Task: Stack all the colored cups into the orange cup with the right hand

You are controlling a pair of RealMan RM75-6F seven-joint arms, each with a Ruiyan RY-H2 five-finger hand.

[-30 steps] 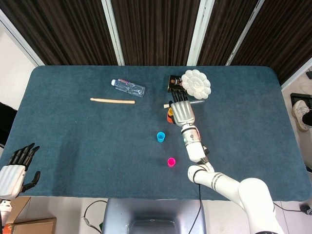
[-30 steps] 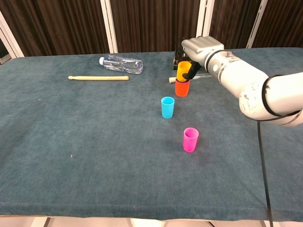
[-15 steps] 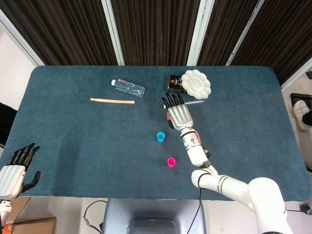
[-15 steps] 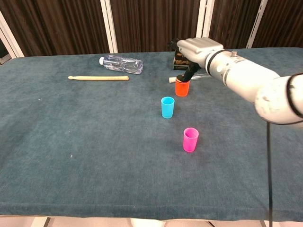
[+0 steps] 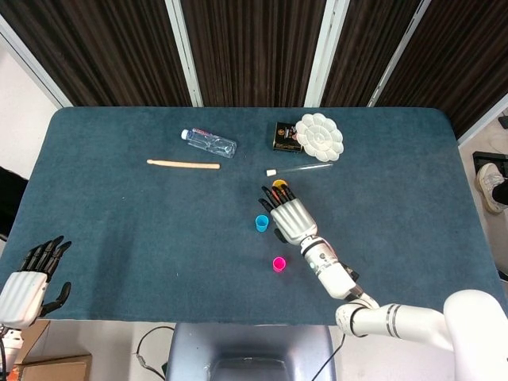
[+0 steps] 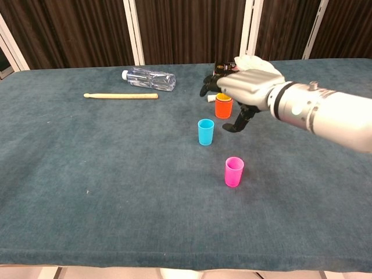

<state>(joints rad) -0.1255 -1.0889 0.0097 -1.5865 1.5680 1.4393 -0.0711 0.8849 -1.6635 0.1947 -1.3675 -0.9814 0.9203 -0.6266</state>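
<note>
The orange cup [image 6: 224,108] stands upright behind the middle of the table with a yellow cup [image 6: 222,96] nested in it. In the head view only the yellow rim [image 5: 277,184] shows past my right fingertips. A blue cup [image 5: 261,223] [image 6: 206,132] stands nearer, and a pink cup [image 5: 279,264] [image 6: 234,171] nearer still. My right hand [image 5: 287,216] [image 6: 249,87] hovers open just right of the blue cup, fingers spread and holding nothing. My left hand [image 5: 36,274] rests open off the near left corner.
A clear water bottle [image 5: 209,142] [image 6: 148,78] and a wooden stick [image 5: 183,164] [image 6: 121,96] lie at the back left. A white palette [image 5: 319,136], a black box [image 5: 283,136] and a thin clear rod [image 5: 300,168] sit behind the orange cup.
My right hand has let the yellow cup go into the orange cup. It has then drawn back toward me with fingers spread, ending beside the blue cup.
</note>
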